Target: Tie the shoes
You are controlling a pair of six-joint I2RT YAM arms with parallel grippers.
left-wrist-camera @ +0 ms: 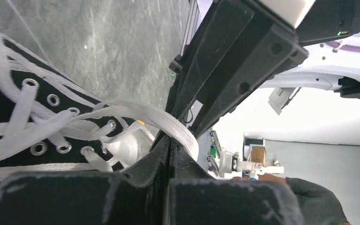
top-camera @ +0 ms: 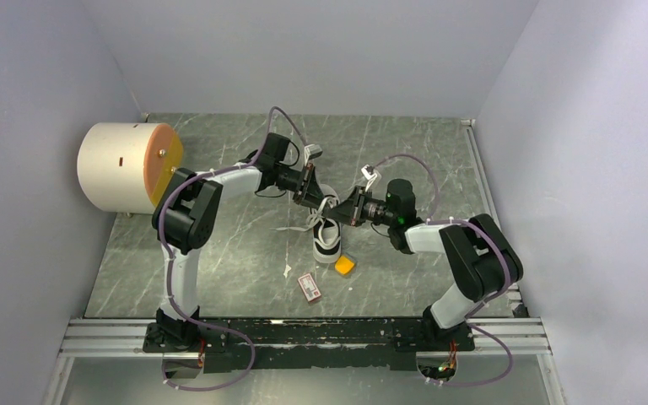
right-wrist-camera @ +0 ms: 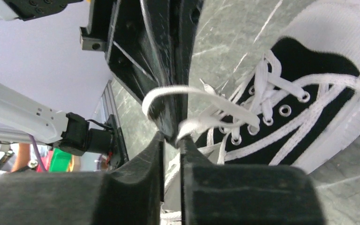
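The left pincer (left-wrist-camera: 170,146) is clenched on a white lace (left-wrist-camera: 159,118) of the black-and-white sneaker (top-camera: 327,237). The right pincer (right-wrist-camera: 172,139) grips a lace loop (right-wrist-camera: 178,88), above the desk (top-camera: 219,253).

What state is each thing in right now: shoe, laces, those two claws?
sneaker: on the table, not yet tied.
laces: loose, held by both grippers.
left gripper: shut on the laces.
right gripper: shut on the laces.
orange block: lying beside the sneaker.
card: lying flat.
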